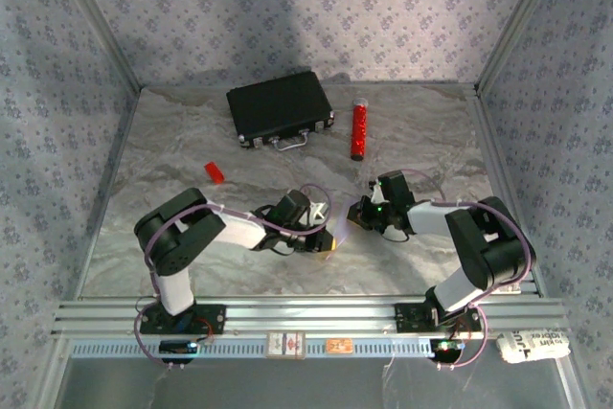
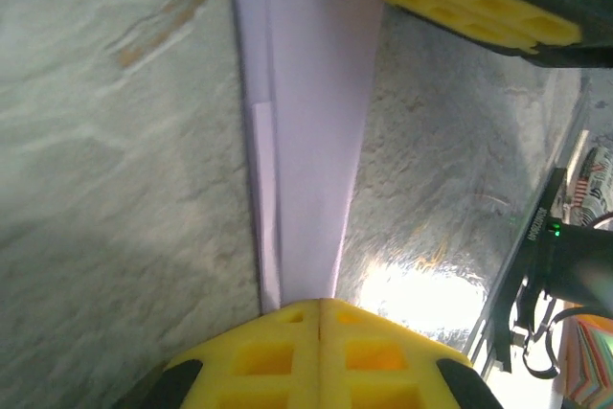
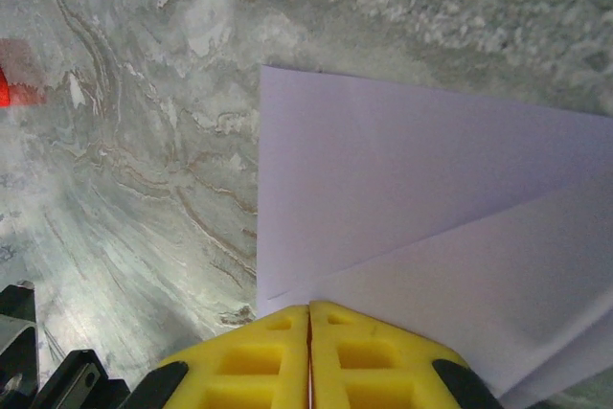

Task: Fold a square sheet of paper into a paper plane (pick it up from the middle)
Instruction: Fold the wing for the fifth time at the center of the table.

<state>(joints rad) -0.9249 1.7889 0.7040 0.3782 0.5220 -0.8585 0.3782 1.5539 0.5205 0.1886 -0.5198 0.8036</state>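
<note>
**Both grippers press on the half-folded sheet of paper (image 2: 311,141) just on the near side of the table's (image 1: 192,141) middle.**

The left gripper (image 2: 319,311) presses its shut fingertips on the lilac sheet near one end, and the folded layers run away from its fingers as a narrow strip. The right gripper (image 3: 308,318) is clamped on the opposite side, where a diagonal flap overlaps the flat panel. The right gripper probably holds the thin paper still and its layers aligned while the left one slides along the fold, so a crease can be set without slipping. I cannot tell whether the sheet rests on the table or hangs just above it. The black case (image 1: 280,107) and red cylinder (image 1: 359,129) by the far edge, and the small red block (image 1: 215,171) nearer the middle, lie well apart from the work.
</note>
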